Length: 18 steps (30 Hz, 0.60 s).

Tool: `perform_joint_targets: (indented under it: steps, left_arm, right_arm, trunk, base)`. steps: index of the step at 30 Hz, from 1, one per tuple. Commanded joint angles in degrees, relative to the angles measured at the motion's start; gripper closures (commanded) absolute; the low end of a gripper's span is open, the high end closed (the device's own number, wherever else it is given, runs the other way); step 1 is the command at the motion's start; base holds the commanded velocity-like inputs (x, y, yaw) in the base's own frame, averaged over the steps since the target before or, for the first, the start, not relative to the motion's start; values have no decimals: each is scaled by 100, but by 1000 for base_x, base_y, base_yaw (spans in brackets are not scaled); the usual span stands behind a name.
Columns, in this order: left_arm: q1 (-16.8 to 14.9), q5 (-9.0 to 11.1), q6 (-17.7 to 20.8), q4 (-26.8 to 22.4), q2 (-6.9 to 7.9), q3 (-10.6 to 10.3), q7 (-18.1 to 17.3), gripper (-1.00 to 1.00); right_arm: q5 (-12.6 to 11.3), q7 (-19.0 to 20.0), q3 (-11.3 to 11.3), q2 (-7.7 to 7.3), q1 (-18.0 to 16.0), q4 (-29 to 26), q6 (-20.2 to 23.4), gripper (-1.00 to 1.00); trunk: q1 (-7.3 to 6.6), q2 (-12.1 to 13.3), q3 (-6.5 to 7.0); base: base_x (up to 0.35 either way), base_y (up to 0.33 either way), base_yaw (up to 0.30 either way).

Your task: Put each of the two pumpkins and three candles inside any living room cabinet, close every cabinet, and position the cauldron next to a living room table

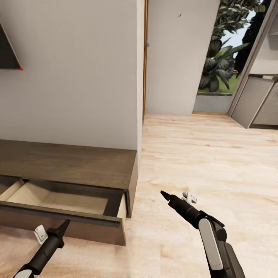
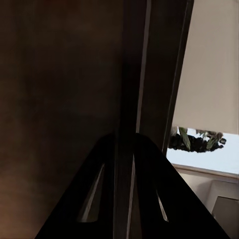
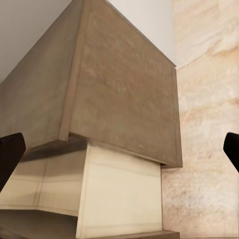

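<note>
The long dark brown cabinet (image 1: pixel 69 164) stands against the white wall at the left. Its right-hand drawer (image 1: pixel 77 228) is pulled out, and the pale beige inside (image 1: pixel 61 200) holds nothing I can see. My left gripper (image 1: pixel 65 224) is at the top edge of the drawer front. In the left wrist view the left gripper (image 2: pixel 124 144) is shut on that dark edge. My right gripper (image 1: pixel 163 193) hovers over the floor, right of the cabinet's end. In the right wrist view its fingers (image 3: pixel 10 154) are spread wide, facing the cabinet's end (image 3: pixel 124 89). Pumpkins, candles, cauldron and table are out of view.
Light wood floor (image 1: pixel 200 162) stretches right of the cabinet. A wall corner with a wooden door frame (image 1: pixel 145 58) rises behind the cabinet's end. Further back are a glass opening onto plants (image 1: pixel 224 58) and grey units (image 1: pixel 258 100) at the right. A dark screen corner (image 1: pixel 7 54) hangs on the wall.
</note>
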Motion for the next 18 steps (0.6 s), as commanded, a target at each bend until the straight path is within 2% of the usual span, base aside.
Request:
perform_joint_targets:
  steps: [1, 18]
  left_arm:
    - [-2, 12, 98, -12, -3, -202, -62, 100]
    - [-2, 12, 98, -12, -4, -202, -62, 100]
  right_arm:
    - [12, 36, -19, 4, -3, -3, 36, -100]
    - [9, 35, 57, 5, -5, 7, 27, -100]
  trunk:
    - [-4, -3, -4]
    - [-4, -3, -4]
  base:
    - [-117, 0, 0]
    - [-116, 0, 0]
